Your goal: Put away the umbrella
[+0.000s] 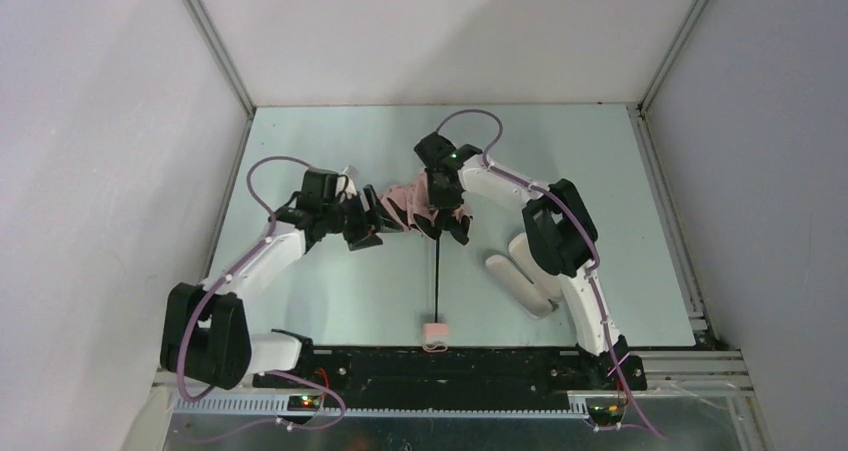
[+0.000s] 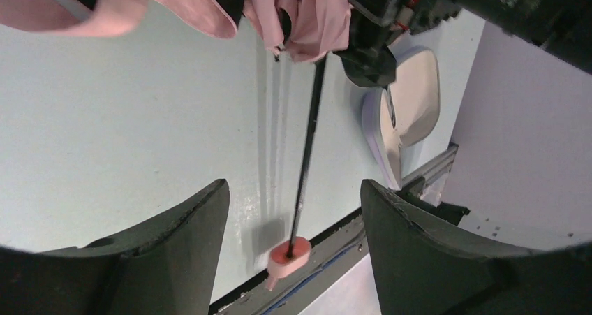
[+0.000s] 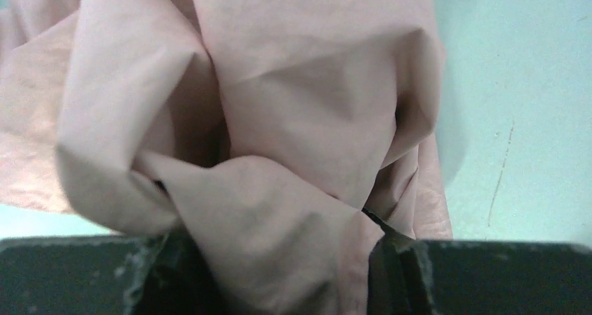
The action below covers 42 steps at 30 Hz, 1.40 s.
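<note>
Right tool [image 3: 276, 262] pinching umbrella [image 3: 293, 105], fingers [image 3: 475, 280] half buried

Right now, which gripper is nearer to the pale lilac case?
Right. The right gripper is at the umbrella canopy, just left of the pale lilac case; the left gripper sits beyond the canopy.

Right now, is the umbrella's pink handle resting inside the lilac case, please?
No, the umbrella's handle lies at the table's near edge, apart from the case, which sits further right.
</note>
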### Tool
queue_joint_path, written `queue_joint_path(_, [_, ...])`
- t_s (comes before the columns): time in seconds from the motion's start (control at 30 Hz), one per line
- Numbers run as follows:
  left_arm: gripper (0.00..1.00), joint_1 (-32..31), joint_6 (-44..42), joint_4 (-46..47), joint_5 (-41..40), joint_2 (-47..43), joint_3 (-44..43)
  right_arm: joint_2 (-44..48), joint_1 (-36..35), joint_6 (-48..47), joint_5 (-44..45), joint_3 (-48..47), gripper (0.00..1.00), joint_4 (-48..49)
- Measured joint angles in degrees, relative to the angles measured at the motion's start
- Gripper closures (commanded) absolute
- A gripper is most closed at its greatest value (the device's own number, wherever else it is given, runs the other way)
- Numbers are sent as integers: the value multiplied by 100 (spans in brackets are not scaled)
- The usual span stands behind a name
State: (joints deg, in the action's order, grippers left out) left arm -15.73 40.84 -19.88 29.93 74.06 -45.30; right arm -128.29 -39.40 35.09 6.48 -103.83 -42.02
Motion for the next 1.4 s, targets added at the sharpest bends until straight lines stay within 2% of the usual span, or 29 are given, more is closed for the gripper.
queue_joint_path(0.17, [29,326,-120,-546,-391,-599,-374,118,-153,-417,175,-723,100,-188])
queue_joint_path(0.37, [29,374,-109,-601,-986,-2022,-896,831,-227,-1036,608,-1617,100,560])
queue_joint_path(0.47, [29,374,-63,-651,-1340,-2653,-909,1130,-225,-1355,835,-2232,100,1353])
queue_joint_path(0.57, [29,374,-31,-748,-1606,-3112,-874,1646,-280,-2050,1027,-2179,100,2839])
queue_joint_path(0.67, [29,374,-35,-905,-1729,-3338,-835,2280,-496,-2905,999,-1322,100,4791])
queue_joint_path(0.8, [29,374,-79,-1294,-1878,-3609,-769,3062,-1169,-4142,997,999,100,7838])
queue_joint_path(0.9, [29,374,-138,-1473,-1961,-3899,-555,2872,-1731,-4669,1268,2638,100,9704])
queue_joint_path(0.97, [29,374,-195,-1574,-1991,-4096,-321,2227,-2085,-4830,1617,3602,100,10706])
queue_joint_path(1.07, [29,374,-297,-1742,-2041,-4371,-17,761,-2518,-4771,2251,4522,100,11521])
queue_joint_path(1.13, [30,374,-345,-1803,-2079,-4417,68,61,-2691,-4564,2492,4798,100,11573])
queue_joint_path(1.17, [30,374,-358,-1821,-2083,-4424,111,-354,-2787,-4406,2771,4852,100,12238])
queue_joint_path(1.3, [30,374,-358,-1864,-2085,-4424,162,-857,-2938,-3908,3362,4653,100,13070])
queue_joint_path(1.4, [29,374,-343,-1882,-2083,-4419,160,-868,-2981,-3748,3622,4634,100,13073])
